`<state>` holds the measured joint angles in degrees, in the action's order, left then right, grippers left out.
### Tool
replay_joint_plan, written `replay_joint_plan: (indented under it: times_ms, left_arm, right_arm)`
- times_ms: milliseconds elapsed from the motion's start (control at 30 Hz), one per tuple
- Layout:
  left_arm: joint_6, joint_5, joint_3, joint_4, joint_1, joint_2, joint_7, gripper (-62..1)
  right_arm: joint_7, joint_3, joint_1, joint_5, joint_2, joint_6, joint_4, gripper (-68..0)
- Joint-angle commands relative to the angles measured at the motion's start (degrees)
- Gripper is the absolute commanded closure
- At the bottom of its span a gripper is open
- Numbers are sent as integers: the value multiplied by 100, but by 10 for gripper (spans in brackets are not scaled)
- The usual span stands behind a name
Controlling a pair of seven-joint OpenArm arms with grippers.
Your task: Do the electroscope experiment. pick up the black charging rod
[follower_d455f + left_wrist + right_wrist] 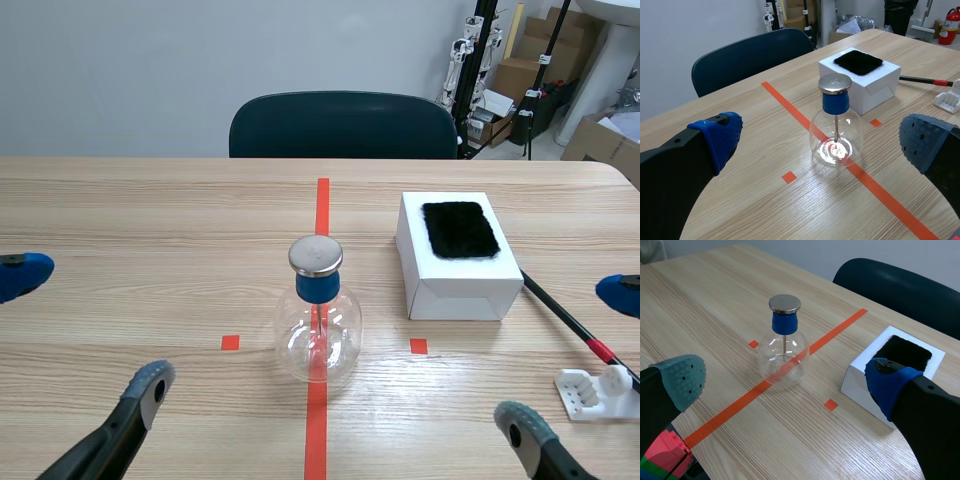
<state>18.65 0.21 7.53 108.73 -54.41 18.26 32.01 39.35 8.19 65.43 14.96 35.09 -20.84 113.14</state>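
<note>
Stretching ahead of both claws, a pale wooden table [150,220] runs to a dark chair [343,125] and a grey wall, with cardboard boxes [520,75] in the corner beyond. Ahead of the left claw [85,328], its fingers spread wide, stands a glass flask [318,330] with a blue stopper and metal cap; a thin stem hangs inside it. Ahead of the right claw [570,360], also wide and holding nothing, sits a white box [455,285] with a black fuzzy pad [460,230] on top. The black rod [565,319] lies just beside that claw, one end propped on a white holder [598,393].
</note>
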Motion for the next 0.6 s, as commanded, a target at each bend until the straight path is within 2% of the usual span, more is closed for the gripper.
replay_joint_plan:
  times_ms: [0, 367, 567]
  left_arm:
    - [7, -57, -33, 35, 2, 2, 111, -623]
    - [7, -57, -33, 35, 2, 2, 111, -623]
    - [7, -57, -33, 35, 2, 2, 111, -623]
  right_arm:
    - [61, 66, -4, 63, 59, -20, 26, -669]
    - [61, 66, -4, 63, 59, -20, 26, -669]
    - [-221, 66, -4, 63, 59, -9, 26, -669]
